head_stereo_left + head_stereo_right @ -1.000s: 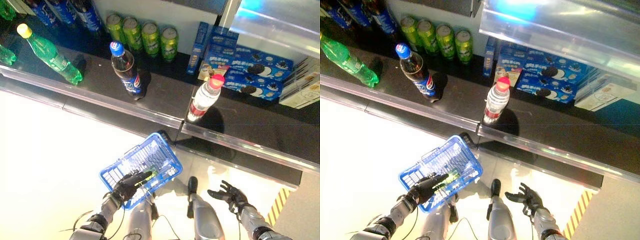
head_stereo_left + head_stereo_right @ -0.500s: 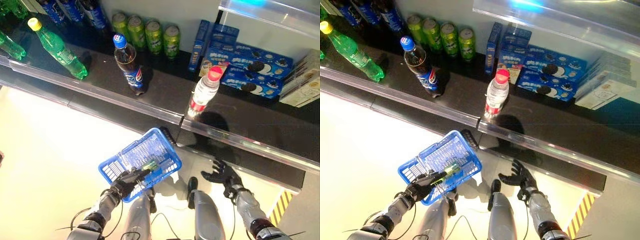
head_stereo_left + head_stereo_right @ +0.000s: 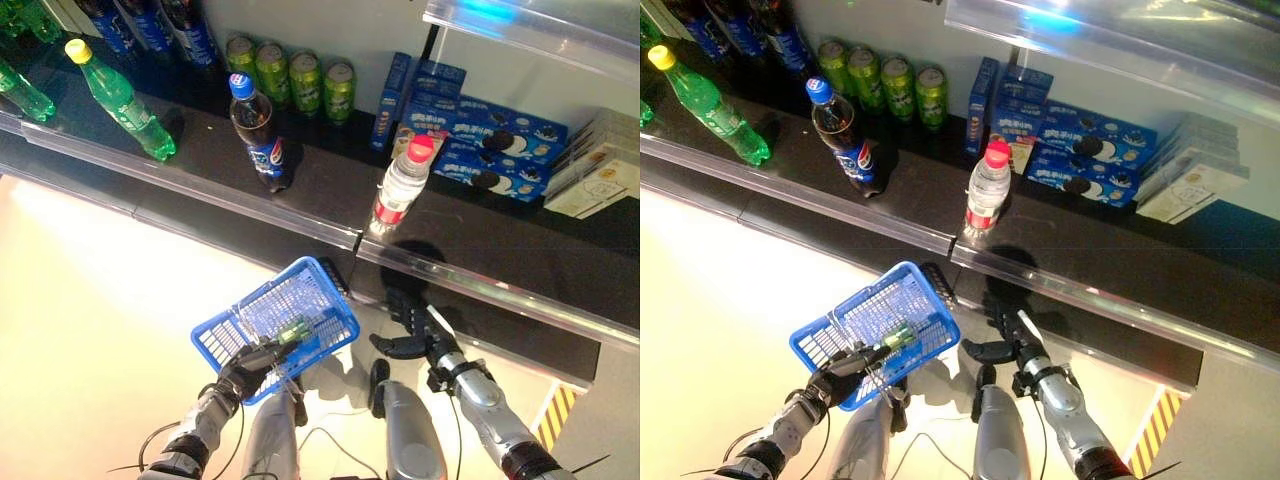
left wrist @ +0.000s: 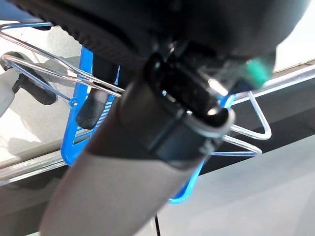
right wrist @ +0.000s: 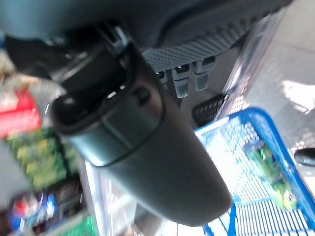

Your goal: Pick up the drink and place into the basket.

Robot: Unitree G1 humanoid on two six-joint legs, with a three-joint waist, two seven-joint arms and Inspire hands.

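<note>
A clear water bottle (image 3: pixel 402 188) with a red cap stands near the front of the black shelf (image 3: pixel 320 190). A cola bottle (image 3: pixel 258 140) with a blue cap stands further left. My right hand (image 3: pixel 415 330) is open with fingers spread, just below the shelf's front rail and under the water bottle, touching nothing. My left hand (image 3: pixel 245 368) is shut on the wire handle (image 4: pixel 246 132) of the blue basket (image 3: pixel 335 293), held low in front of the shelf. A small green item (image 3: pixel 295 330) lies inside the basket.
Green bottles (image 3: pixel 120 100) lie at the shelf's left, green cans (image 3: pixel 290 75) line the back, and blue biscuit boxes (image 3: pixel 480 150) stand behind the water bottle. A clear rail (image 3: pixel 250 215) runs along the shelf's front. A second clear shelf (image 3: pixel 540 25) hangs above on the right.
My right hand has risen from low on the right up and leftward to just under the shelf's rail. The left hand and basket have barely moved; the camera shifted slightly.
</note>
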